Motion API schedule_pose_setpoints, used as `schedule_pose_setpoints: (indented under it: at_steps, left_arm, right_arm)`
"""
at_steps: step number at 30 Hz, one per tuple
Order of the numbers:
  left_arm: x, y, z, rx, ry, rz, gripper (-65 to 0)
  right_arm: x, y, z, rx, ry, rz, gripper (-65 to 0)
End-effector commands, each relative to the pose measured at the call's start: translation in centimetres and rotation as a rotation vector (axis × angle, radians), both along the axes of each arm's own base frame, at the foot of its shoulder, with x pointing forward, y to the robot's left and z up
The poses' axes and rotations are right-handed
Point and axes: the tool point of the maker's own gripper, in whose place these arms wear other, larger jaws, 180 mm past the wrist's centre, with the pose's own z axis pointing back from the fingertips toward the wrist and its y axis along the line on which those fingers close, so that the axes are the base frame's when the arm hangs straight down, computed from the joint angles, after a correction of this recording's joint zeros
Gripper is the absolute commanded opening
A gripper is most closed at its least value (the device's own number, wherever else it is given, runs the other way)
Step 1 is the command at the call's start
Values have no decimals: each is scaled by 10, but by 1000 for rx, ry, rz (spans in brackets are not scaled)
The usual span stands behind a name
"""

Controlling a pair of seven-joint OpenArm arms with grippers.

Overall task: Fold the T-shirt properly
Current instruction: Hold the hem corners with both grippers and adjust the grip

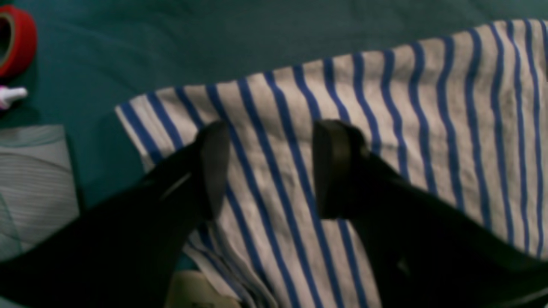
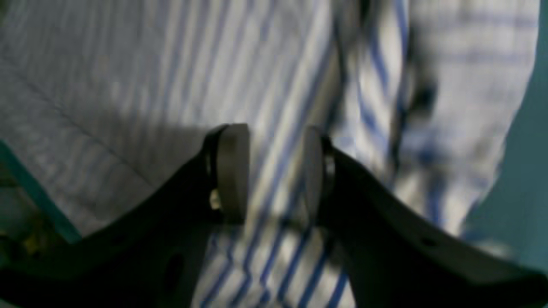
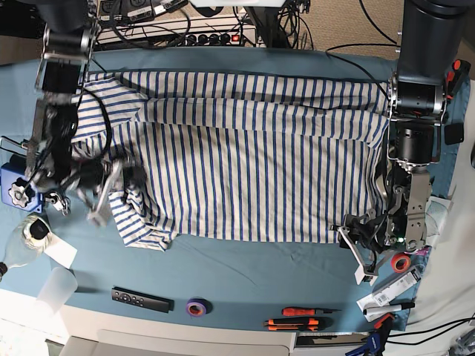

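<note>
Both jaws released over the shirt [image 3: 245, 170] (striped, spread mid-frame): grip each side's hem corner evenly before folding.

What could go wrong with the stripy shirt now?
The right gripper is open over bunched cloth by the sleeve, so the T-shirt may stay crumpled there. The left gripper hangs open over the shirt's corner, near the red tape roll; a wide sweep could knock it.
</note>
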Motion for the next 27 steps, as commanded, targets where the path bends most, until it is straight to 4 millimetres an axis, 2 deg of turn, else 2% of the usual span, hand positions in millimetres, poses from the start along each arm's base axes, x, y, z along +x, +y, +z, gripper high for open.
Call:
schedule_pose_setpoints:
  at_steps: [1, 4, 8, 11, 19, 22, 27]
  left_arm:
    - [18, 1, 27, -8, -75, 1, -341]
    - [18, 1, 27, -8, -74, 1, -341]
    - [18, 0, 27, -10, -75, 0, -341]
    - [18, 0, 27, -10, -75, 1, -341]
    - [18, -2, 27, -20, -75, -7, -341]
    - [17, -4, 28, -37, -74, -7, -341]
    - [16, -4, 27, -36, -67, -8, -341]
  right_arm:
    - [18, -5, 28, -3, -84, -4, -432]
    - [31, -7, 44, -27, -132, 1, -432]
    - [49, -24, 47, -109, -220, -65, -433]
    - [62, -40, 40, -128, -253, -159, -432]
    - [90, -56, 29, -157, -331, -248, -427]
    - [101, -59, 18, -141, -317, -283, -399]
    - [115, -63, -3, -101, -308, -339, -399]
